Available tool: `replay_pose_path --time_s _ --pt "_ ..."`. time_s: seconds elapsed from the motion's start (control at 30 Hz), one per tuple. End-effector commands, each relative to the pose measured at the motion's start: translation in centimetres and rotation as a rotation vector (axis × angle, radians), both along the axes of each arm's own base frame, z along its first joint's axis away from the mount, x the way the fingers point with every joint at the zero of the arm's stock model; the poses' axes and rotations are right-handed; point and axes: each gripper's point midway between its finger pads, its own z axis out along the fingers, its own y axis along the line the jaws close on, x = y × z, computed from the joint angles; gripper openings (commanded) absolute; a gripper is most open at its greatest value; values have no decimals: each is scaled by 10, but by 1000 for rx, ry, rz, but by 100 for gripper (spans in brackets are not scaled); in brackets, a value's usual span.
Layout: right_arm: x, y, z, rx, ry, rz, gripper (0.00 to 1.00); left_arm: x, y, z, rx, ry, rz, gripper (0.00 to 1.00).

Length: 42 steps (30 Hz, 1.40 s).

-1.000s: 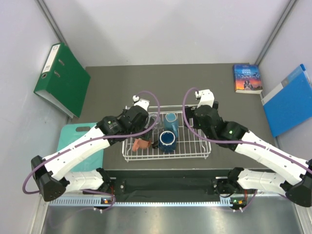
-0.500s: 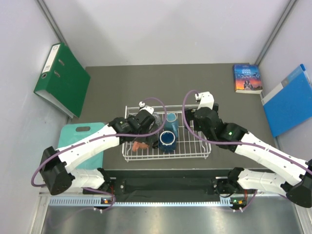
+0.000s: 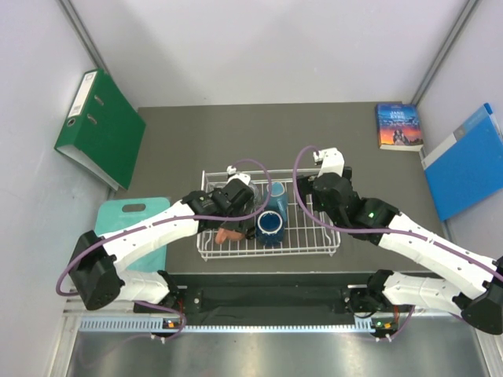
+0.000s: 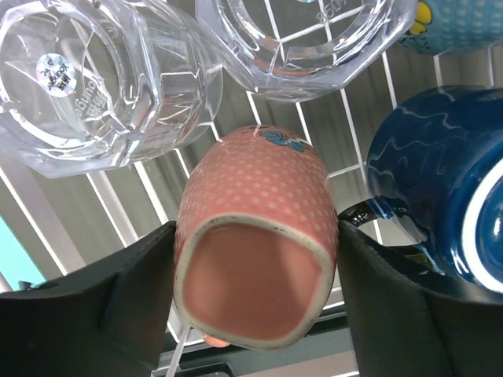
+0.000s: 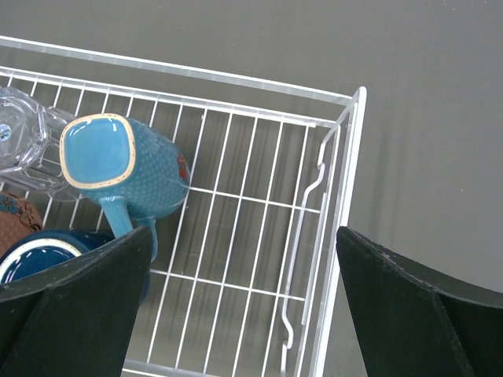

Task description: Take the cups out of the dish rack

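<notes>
The left tool (image 4: 255, 236) has its fingers pressed to both sides of the salmon-pink mug (image 4: 251, 204), which stands upside down near the dish rack's (image 3: 310, 236) 7 o'clock corner. The rounded glazed wall may slip from that grip on lifting. A tilted lift may also knock the dark blue mug (image 4: 440, 181), whose handle sits just beside one finger at 3 o'clock. Glass tumblers (image 4: 94, 86) crowd in at 12 o'clock. The right tool (image 5: 244, 290) hangs wide apart and empty over the rack's 3 o'clock end, near the light blue mug (image 5: 126, 169). A teal board (image 3: 130, 224) lies on the desk (image 3: 196, 141) at 9 o'clock.
</notes>
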Motion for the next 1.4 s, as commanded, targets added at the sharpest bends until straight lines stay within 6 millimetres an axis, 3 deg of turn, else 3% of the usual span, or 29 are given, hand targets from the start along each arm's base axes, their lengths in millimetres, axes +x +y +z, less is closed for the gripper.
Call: replay_pose_path --time_s 0.0,0.17,0.2,0.23,0.37,0.57,0.6,0.73,0.9,1.1,1.2,1.23,1.3,1.33,1.37 --pt "2 3 11 5 -30 6 100 7 -6 6 -31 -38 12 67" --pt "1 4 9 15 -27 6 100 9 -3 11 -21 -53 22 35" --pt "1 4 9 15 -28 5 100 9 -3 14 -26 -59 24 11" --pt "2 4 9 15 -28 3 99 10 -2 17 -26 -66 30 0" --pt "2 5 12 25 -37 3 100 18 3 44 -32 -131 51 0" --pt "7 5 22 28 -53 -13 100 28 -3 108 -106 -224 52 0" --pt "8 5 25 27 -58 -16 100 31 -7 126 -141 -251 52 0" --pt "13 4 42 59 -95 -57 100 34 -17 166 -224 -295 33 0" --pt "11 12 81 201 -168 -19 100 35 -30 221 -382 -374 22 0" --pt "7 16 125 340 -223 7 100 34 -58 261 -596 -429 -39 0" --pt "3 27 144 453 -236 96 100 34 -77 280 -760 -436 -100 0" --pt "-1 38 153 523 -234 159 100 35 -81 284 -802 -436 -111 0" --pt "0 35 166 610 -257 199 100 36 -85 286 -928 -380 -142 0" --pt "-6 43 162 670 -217 257 100 41 -88 302 -1022 -404 -167 0" --pt "0 33 177 730 -267 250 100 60 -75 288 -1096 -354 -80 0"
